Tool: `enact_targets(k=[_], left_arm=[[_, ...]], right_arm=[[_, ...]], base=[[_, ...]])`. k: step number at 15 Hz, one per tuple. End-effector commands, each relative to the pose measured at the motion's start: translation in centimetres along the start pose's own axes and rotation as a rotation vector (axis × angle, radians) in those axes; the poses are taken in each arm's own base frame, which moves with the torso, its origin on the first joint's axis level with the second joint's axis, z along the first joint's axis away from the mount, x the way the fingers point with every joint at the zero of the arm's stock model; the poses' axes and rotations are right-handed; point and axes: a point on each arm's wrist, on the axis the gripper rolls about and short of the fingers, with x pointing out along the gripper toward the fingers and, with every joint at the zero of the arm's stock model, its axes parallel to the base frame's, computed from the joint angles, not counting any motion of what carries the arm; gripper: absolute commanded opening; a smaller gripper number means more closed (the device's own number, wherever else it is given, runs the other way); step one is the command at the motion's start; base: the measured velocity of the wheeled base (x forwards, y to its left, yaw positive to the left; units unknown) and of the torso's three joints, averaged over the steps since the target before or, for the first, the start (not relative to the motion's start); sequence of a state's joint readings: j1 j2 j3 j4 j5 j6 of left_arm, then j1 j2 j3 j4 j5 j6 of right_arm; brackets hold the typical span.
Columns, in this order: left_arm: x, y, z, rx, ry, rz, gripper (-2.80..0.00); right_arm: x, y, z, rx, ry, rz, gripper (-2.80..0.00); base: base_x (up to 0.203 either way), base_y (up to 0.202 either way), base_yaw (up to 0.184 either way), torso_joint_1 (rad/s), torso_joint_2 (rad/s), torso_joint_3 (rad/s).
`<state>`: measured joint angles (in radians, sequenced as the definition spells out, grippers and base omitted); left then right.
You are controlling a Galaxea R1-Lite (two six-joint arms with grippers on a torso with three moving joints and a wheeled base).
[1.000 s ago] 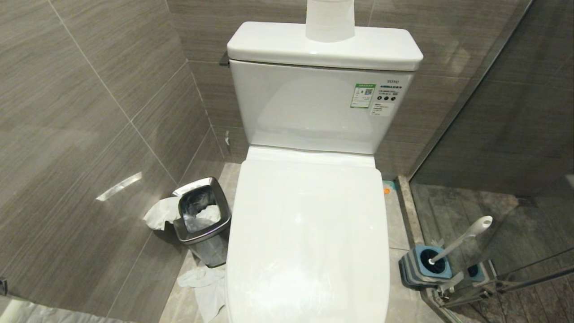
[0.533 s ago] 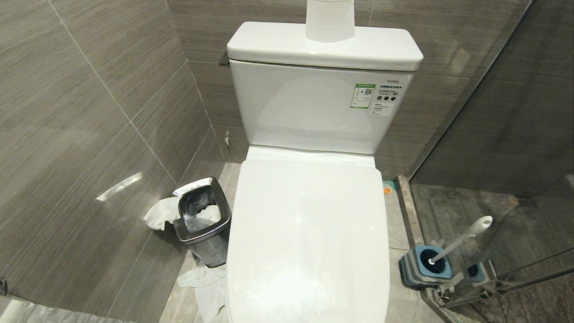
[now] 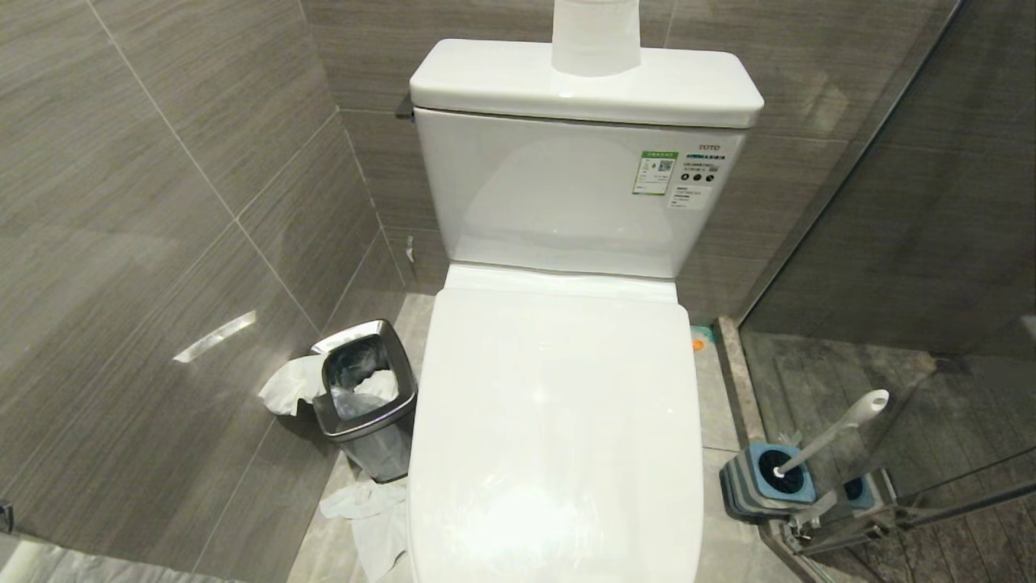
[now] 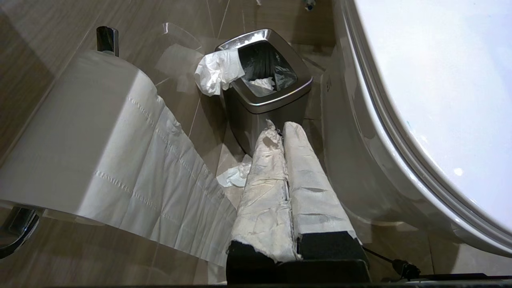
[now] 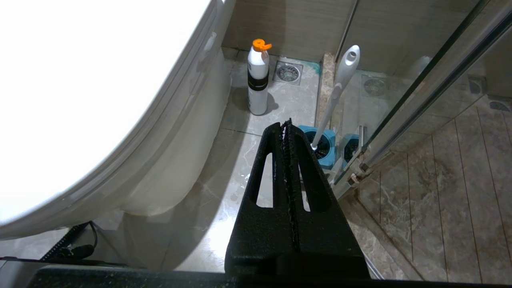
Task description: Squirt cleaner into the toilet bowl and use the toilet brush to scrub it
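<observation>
Grey-tiled bathroom; cleaner [image 5: 258, 76] fully visible only from right wrist; both pincers [image 4: 283, 128] [image 5: 286, 125] closed, empty.

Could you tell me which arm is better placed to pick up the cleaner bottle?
The right: the cleaner bottle stands on the floor ahead of the right gripper. The left gripper faces the waste bin across the toilet.

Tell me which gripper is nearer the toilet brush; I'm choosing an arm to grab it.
Right. The right gripper hangs shut beside the toilet brush; the left gripper is across the toilet, by the waste bin.
</observation>
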<state>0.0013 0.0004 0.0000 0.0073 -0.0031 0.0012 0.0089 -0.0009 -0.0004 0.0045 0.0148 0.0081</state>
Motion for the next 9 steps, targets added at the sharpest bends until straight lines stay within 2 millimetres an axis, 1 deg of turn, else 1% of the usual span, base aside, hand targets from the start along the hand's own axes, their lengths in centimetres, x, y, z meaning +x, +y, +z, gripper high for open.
enact_targets(k=[1, 9], left_arm=[[0.01, 0.00, -0.05, 0.003, 0.002, 0.000, -2.80], [0.01, 0.00, -0.05, -0.001, 0.001, 0.000, -2.80]], right_arm=[[0.01, 0.00, -0.01, -0.002, 0.001, 0.001, -2.80], [0.01, 0.00, 0.01, 0.001, 0.000, 0.001, -2.80]], base=[[0.000, 0.000, 0.000, 0.000, 0.00, 0.000], [0.000, 0.000, 0.000, 0.000, 0.00, 0.000]])
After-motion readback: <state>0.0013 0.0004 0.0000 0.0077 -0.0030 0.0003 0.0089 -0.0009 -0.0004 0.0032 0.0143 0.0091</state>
